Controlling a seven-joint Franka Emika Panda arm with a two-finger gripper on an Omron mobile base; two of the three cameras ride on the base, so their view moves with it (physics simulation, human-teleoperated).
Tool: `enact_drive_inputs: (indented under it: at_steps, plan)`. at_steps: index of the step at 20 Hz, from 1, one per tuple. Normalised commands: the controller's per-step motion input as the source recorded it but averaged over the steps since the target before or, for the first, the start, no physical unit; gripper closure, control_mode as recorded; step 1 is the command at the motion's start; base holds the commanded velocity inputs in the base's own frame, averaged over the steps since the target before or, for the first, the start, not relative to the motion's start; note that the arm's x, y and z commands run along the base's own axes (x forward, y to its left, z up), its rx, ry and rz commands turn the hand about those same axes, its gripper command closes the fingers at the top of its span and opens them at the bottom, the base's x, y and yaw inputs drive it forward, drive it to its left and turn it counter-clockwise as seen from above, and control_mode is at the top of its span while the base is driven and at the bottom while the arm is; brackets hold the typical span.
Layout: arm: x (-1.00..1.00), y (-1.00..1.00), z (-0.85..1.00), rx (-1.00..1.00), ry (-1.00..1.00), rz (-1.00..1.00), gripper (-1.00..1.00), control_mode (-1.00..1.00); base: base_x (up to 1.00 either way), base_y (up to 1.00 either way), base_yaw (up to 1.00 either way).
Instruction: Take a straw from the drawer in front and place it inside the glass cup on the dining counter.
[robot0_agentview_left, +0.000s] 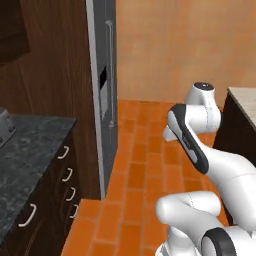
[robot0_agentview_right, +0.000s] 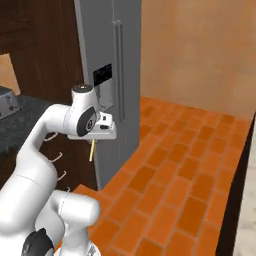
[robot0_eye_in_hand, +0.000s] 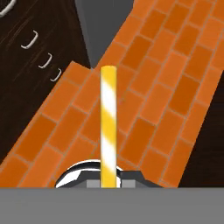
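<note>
My gripper is shut on the straw, which hangs down from it over the brick floor in front of the dark cabinets. In the hand view the straw is striped yellow and white and stands straight up from between the fingertips of the gripper. The dining counter with its beige top and dark base is at the right edge of the left base view. Several dark brown drawer fronts with small curved silver handles are shut; I cannot tell which is the task's drawer. The glass cup is out of view.
A black speckled granite counter tops the drawers on the left. A tall grey fridge stands beyond it beside a tall dark wooden cabinet. The orange brick floor runs between the cabinets and the dining counter up to a tan wall.
</note>
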Motion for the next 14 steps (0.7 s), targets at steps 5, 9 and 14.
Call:
enact_drive_inputs:
  at_steps: [5,9,14]
  plan:
    - [0.0,0.0,0.0,0.0,0.0,0.0,1.0,1.0,0.65,-0.04,-0.62]
    - [0.0,0.0,0.0,0.0,0.0,0.0,1.0,1.0,1.0,0.0,-0.48]
    - [0.0,0.0,0.0,0.0,0.0,0.0,1.0,1.0,1.0,0.02,-0.4]
